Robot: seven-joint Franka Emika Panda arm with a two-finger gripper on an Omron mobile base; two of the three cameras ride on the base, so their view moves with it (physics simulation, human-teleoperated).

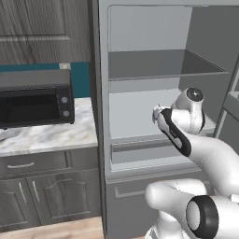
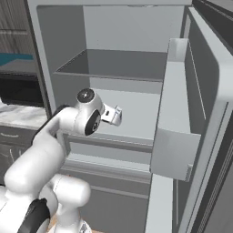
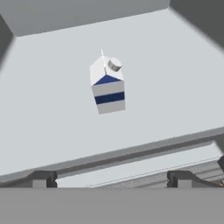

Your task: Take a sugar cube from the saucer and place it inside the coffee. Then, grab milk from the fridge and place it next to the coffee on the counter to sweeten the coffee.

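The milk point(image 3: 107, 84) stands upright in the upper middle of the hand view, alone on the pale shelf of the fridge point(image 1: 140, 112), its round cap toward the upper right and its blue bands facing the camera. Nothing touches it. The claw point(image 3: 109, 178) sits at the bottom of that same view, its two dark fingertips point(image 3: 43, 178) spread wide to the lower left and lower right — released, holding nothing, and well short of the carton, with the shelf's front lip and the drawer edge between them.

In the right base view the claw point(image 2: 114, 115) points into the open fridge at mid-frame, left of the open door point(image 2: 191, 113) that fills the right side. In the left base view the bench point(image 1: 46, 135) runs across the middle left with a black microwave point(image 1: 36, 100) on it.

I'd judge the milk-fetching step is just starting. The risks from here: the carton is small and light, so a fingertip arriving off-centre could tip it over or push it deeper along the shelf. A low approach could also catch the shelf lip — and the wrist has little room beside the door.
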